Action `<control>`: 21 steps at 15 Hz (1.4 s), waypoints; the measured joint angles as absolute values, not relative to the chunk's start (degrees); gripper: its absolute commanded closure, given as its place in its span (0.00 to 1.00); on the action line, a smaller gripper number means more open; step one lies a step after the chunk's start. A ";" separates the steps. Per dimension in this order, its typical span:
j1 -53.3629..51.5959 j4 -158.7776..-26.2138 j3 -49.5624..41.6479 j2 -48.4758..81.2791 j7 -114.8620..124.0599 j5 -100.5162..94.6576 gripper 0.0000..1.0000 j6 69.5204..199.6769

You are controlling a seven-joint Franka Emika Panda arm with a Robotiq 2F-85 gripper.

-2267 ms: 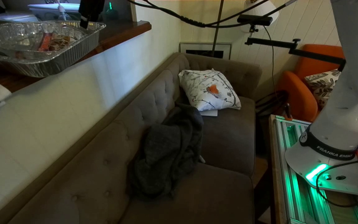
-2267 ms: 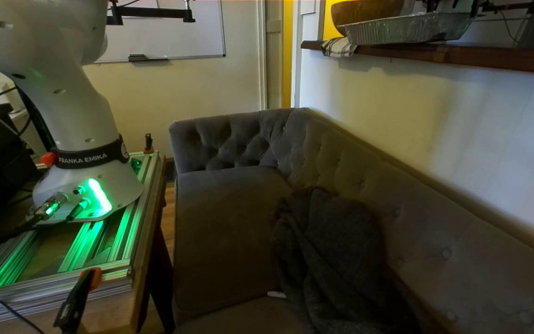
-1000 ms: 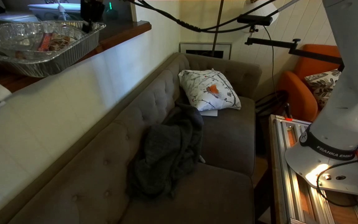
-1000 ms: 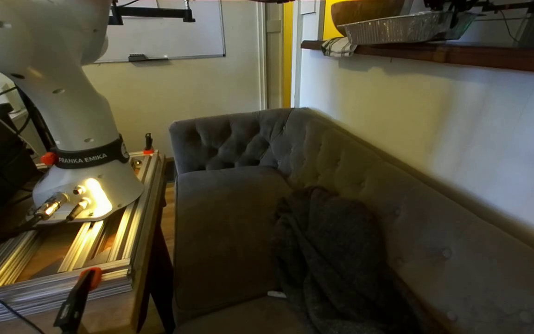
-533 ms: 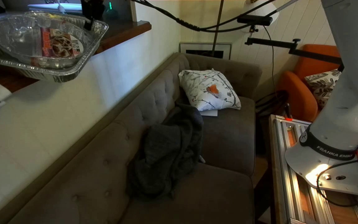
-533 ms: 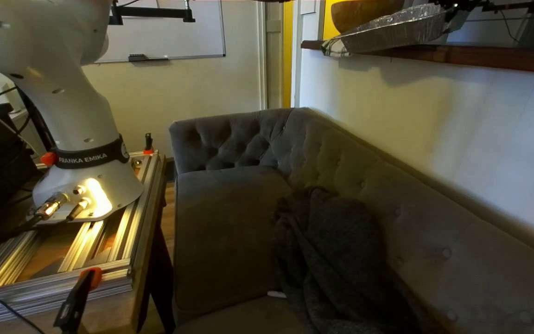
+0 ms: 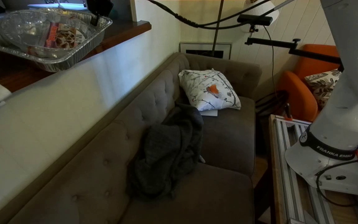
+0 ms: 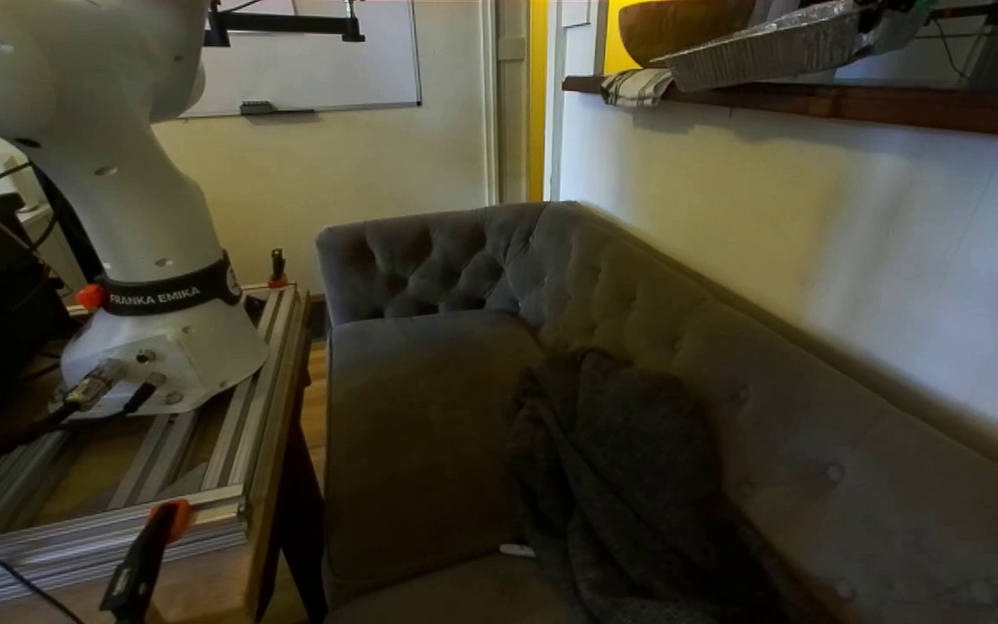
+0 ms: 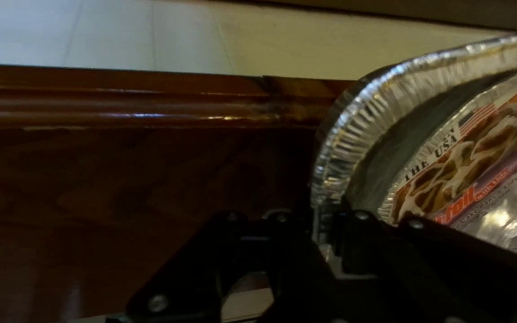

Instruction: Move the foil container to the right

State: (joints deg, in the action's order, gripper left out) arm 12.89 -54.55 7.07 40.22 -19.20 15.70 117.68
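Pinching the shallow rectangular silver foil container (image 7: 88,48) by its rim, the black two-fingered gripper (image 9: 324,220) holds it tilted over the glossy brown wooden ledge (image 7: 126,35), gripped end raised, presumably so less of it drags along the ledge.

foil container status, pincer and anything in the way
Pincer shut on foil container. Container tilted, gripped end raised off wooden ledge. Striped cloth near the low end, likely out of the way.

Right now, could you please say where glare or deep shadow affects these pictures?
In the wrist view, bright glints along the rim of the foil container, the gripper nearly black, the counter dark; in both exterior views, the dark cloth dimly lit, its folds faint.
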 measured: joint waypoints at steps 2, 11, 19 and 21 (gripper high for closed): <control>13.84 -54.02 6.28 40.43 -14.55 15.71 0.98 117.06; 16.94 -53.09 1.99 41.95 7.68 15.71 0.98 116.40; 17.88 -52.14 -3.23 41.90 25.05 15.25 0.94 116.50; 17.82 -52.14 -3.20 41.90 24.88 15.25 0.94 116.51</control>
State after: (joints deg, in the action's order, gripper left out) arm 17.82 -52.14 -3.20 41.90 24.88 15.25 116.51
